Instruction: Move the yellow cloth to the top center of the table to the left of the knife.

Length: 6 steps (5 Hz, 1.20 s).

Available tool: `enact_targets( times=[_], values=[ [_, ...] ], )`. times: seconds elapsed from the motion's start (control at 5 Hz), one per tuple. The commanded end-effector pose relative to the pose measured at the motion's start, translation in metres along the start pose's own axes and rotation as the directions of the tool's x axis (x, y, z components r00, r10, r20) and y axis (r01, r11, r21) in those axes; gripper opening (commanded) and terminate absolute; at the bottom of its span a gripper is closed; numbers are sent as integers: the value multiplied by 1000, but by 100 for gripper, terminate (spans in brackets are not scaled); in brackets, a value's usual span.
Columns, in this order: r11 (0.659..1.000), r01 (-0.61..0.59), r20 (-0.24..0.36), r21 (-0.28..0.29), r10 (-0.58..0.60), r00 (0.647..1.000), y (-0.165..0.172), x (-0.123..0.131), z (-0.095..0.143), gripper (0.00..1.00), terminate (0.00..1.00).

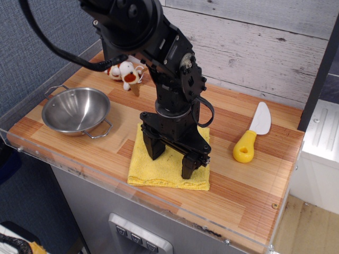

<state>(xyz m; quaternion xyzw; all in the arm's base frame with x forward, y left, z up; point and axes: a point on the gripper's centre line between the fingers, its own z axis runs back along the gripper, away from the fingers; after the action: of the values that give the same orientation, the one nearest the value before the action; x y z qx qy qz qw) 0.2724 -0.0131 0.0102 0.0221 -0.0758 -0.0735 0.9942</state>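
The yellow cloth (pixel 167 170) lies flat near the front edge of the wooden table (pixel 238 185), in the middle. My black gripper (pixel 170 157) points down over the cloth with its two fingers spread apart, their tips at or just above the cloth's surface; I cannot tell whether they touch it. The arm hides the cloth's far part. The knife (pixel 252 133), with white blade and yellow handle, lies to the right of the cloth near the back right.
A steel bowl (pixel 76 110) stands at the left of the table. A small white and brown-red toy animal (pixel 125 73) lies at the back left behind the arm. A clear plastic rim (pixel 106 174) runs along the table's edge.
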Motion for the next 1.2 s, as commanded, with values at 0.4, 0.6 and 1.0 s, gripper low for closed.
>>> enact_targets(
  times=[0.4, 0.6, 1.0],
  values=[
    [998, -61, 11, 3, 61, 998, 17, 47, -11, 100, 0],
    [997, -82, 11, 15, 81, 997, 31, 64, -17, 100, 0],
    [995, -96, 30, 29, 96, 995, 51, 105, -23, 100, 0]
  ],
)
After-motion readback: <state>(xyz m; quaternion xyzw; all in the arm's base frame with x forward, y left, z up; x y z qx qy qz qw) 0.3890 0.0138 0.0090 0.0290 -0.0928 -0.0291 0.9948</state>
